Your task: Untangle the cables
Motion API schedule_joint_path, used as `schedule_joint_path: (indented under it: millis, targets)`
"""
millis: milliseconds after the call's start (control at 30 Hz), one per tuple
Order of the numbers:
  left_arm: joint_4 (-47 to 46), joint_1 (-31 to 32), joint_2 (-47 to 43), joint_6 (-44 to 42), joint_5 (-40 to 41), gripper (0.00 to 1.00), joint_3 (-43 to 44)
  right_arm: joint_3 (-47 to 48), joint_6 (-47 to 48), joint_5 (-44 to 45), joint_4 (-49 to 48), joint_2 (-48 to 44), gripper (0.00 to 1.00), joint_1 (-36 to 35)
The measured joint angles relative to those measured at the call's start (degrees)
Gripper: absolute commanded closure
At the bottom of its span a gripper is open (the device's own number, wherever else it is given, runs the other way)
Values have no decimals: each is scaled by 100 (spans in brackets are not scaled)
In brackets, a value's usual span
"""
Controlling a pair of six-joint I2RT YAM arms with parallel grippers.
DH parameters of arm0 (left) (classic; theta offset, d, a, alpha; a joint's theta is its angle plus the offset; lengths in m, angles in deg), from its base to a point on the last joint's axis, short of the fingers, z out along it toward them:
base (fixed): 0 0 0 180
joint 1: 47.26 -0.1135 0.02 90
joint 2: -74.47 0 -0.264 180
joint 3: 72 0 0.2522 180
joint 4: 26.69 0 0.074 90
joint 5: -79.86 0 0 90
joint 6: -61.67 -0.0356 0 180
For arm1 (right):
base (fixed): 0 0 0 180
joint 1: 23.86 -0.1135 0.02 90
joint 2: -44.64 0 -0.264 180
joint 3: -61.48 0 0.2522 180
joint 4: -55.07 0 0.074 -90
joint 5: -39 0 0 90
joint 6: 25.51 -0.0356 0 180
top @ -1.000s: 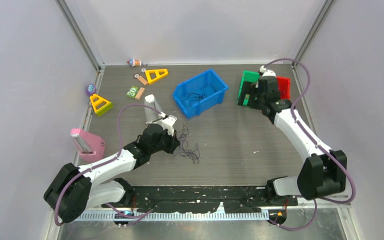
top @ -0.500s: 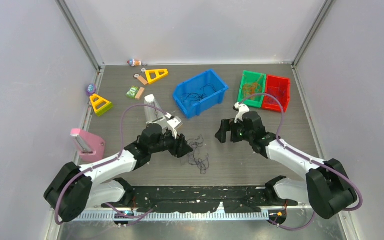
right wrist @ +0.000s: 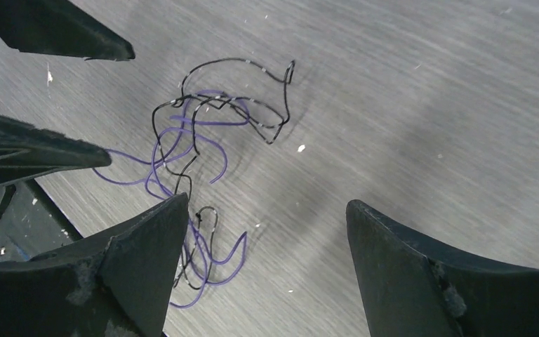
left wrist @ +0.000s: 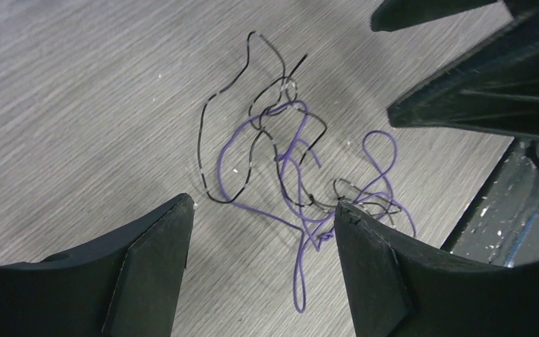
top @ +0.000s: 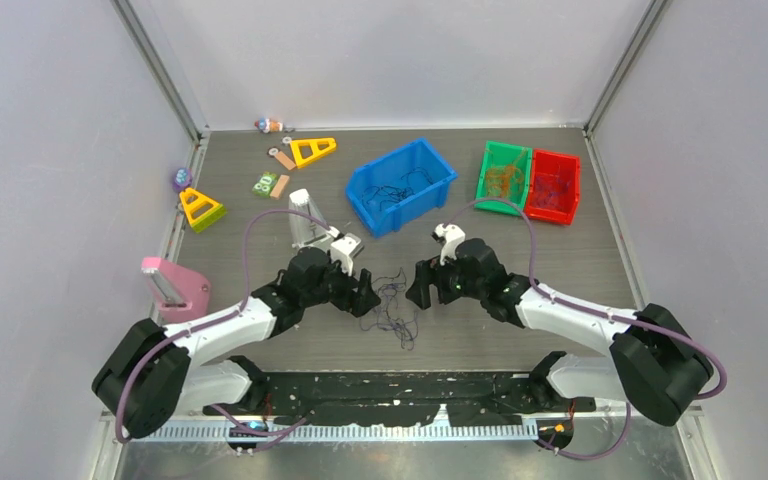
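The cables are a loose tangle of hair-thin black and purple wires lying flat on the grey table between the two arms. In the left wrist view the cables spread just ahead of my left gripper, which is open; one purple loop runs on the table between its fingers, apart from them. My left gripper sits at the tangle's left. My right gripper faces it from the right, open; the cables lie by its left finger, and nothing is gripped.
A blue bin holding black wires stands behind the tangle. Green bin and red bin sit at the back right. A pink block, yellow triangles and small toys lie at the left.
My left gripper went from shut to open, and the tangle now lies loose on the table. The right arm swung from the green bin down to the tangle's right side.
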Motion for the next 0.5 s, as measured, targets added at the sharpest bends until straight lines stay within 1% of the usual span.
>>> schedule_joint_path:
  millis: [133, 233, 300, 367, 400, 433, 500]
  targets:
    - [225, 0, 212, -55, 66, 28, 107, 9, -282, 177, 168, 70, 13, -306]
    - [295, 0, 245, -79, 90, 28, 160, 9, -625, 352, 203, 173, 15, -682]
    - [299, 0, 245, -92, 90, 28, 181, 9, -850, 483, 205, 284, 21, -933]
    - [302, 0, 245, -94, 90, 28, 186, 9, -1021, 608, 205, 428, 30, -1128]
    - [308, 0, 245, -96, 90, 28, 188, 9, -1080, 667, 208, 509, 38, -1196]
    - [315, 0, 245, -96, 90, 28, 188, 11, -1156, 743, 208, 595, 43, -1246]
    - [317, 0, 245, -96, 90, 28, 188, 11, -1250, 881, 216, 723, 67, -1294]
